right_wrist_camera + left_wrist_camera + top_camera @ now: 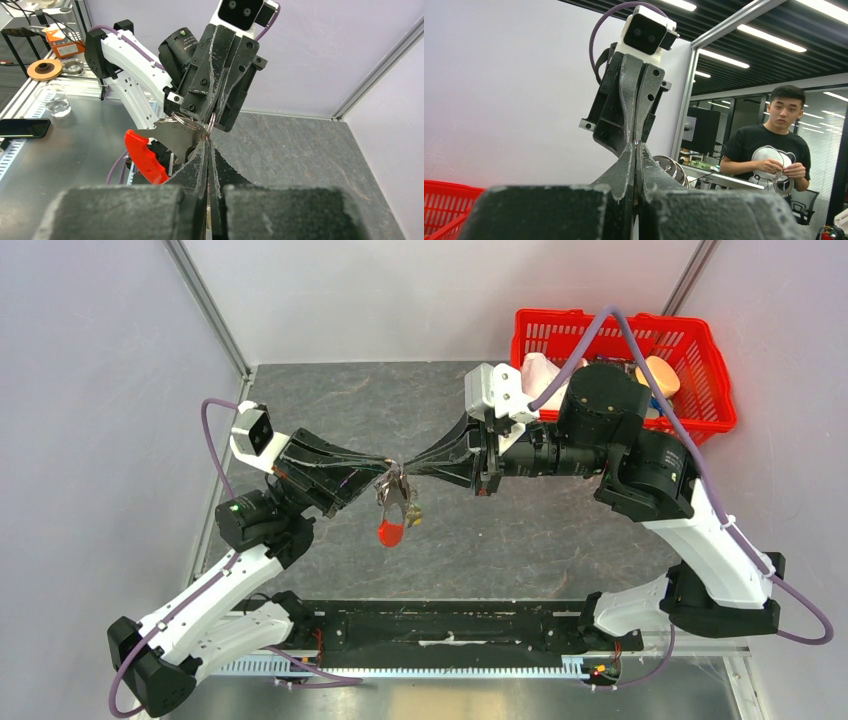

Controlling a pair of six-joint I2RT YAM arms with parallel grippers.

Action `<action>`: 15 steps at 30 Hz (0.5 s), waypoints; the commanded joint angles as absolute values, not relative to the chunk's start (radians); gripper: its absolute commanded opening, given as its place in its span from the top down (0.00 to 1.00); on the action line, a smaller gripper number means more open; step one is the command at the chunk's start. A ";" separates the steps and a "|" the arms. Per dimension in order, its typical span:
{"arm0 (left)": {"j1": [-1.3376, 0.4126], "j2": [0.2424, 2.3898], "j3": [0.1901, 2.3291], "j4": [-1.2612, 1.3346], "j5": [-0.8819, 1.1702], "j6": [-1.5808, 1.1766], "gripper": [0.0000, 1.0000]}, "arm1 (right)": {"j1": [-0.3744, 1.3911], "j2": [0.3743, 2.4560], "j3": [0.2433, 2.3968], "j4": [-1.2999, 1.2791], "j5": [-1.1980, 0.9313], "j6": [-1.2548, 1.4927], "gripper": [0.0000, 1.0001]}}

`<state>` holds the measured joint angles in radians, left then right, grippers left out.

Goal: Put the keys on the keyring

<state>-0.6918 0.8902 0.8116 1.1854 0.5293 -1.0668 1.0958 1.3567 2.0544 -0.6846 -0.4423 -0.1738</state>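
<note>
My left gripper (387, 468) and right gripper (408, 466) meet tip to tip above the middle of the dark mat, both shut. The small metal keyring (211, 124) sits between their tips, pinched from both sides. A flat silver piece (172, 136) and a bright red piece (145, 157) hang from it. In the top view the bunch (392, 490) dangles below the tips with the red piece (390, 532) lowest and small keys (412, 512) beside it. In the left wrist view my fingers (626, 165) are pressed together against the right gripper's tips.
A red basket (540, 325) holding a few objects stands at the back right, behind the right arm. Metal frame posts (210, 305) rise at the mat's far corners. A black rail (440, 625) runs along the near edge.
</note>
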 commanded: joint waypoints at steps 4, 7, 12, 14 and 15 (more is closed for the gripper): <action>-0.698 0.896 0.844 1.269 0.515 -1.110 0.98 | 1.099 1.363 2.092 -0.643 -0.456 -0.157 1.00; -0.698 0.901 0.851 1.282 0.510 -1.110 0.98 | 1.100 1.362 2.083 -0.636 -0.468 -0.147 1.00; -0.698 0.911 0.861 1.301 0.501 -1.104 0.98 | 1.099 1.347 2.046 -0.610 -0.483 -0.132 1.00; -0.698 0.918 0.864 1.311 0.496 -1.103 0.98 | 1.100 1.344 2.035 -0.607 -0.486 -0.129 1.00; -0.698 0.921 0.866 1.314 0.496 -1.104 0.98 | 1.100 1.344 2.032 -0.606 -0.488 -0.128 1.00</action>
<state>-0.6937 0.9123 0.8154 1.2400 0.5262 -1.0767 1.0958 1.3586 2.0464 -0.6582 -0.4671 -0.1478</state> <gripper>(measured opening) 0.032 0.007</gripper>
